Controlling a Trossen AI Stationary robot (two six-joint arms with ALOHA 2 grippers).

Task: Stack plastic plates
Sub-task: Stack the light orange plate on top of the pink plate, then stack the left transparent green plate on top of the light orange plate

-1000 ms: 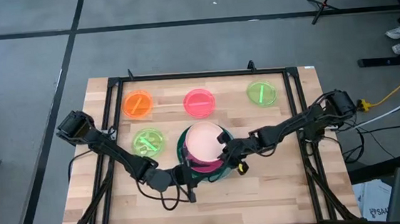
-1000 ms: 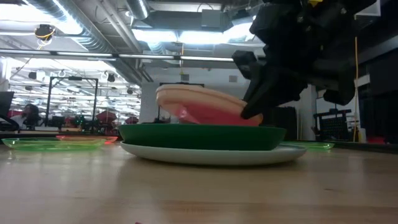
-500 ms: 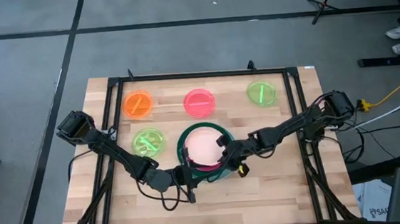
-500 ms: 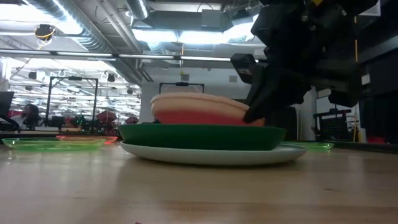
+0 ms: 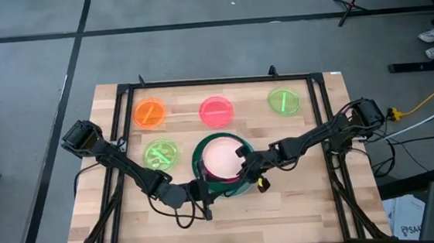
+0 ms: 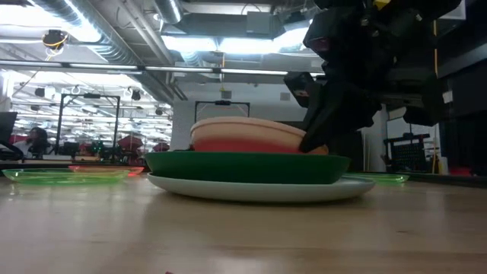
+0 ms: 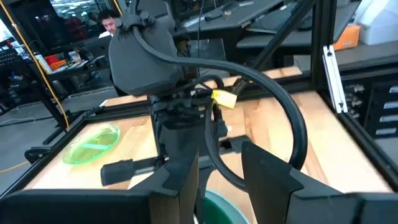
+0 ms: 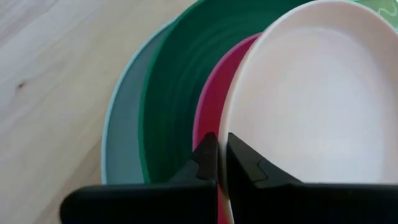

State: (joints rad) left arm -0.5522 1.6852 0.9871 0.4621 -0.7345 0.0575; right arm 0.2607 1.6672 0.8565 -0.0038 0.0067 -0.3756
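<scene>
In the high view we see the right pincer (image 5: 245,164) at the near right rim of the stack, and the right wrist view shows its fingers nipped on the rim of the peach plate (image 8: 311,93). That plate lies in the magenta plate (image 8: 211,118), which sits in the green plate (image 8: 174,93), with the pale blue plate (image 8: 121,143) underneath. From table height the blue one shows only as a thin lip (image 6: 251,190), and the magenta as a red band.

The left pincer (image 5: 199,191) waits at the stack's near left edge (its wrist camera sees mostly the other arm), with a clear gap between its fingers and nothing in it.

Beyond the pincers, outside the stack, lie four small plates: orange (image 5: 149,113), pink (image 5: 216,111), green (image 5: 284,101) and another green (image 5: 160,154), with bare table (image 5: 301,200) on the near side.
</scene>
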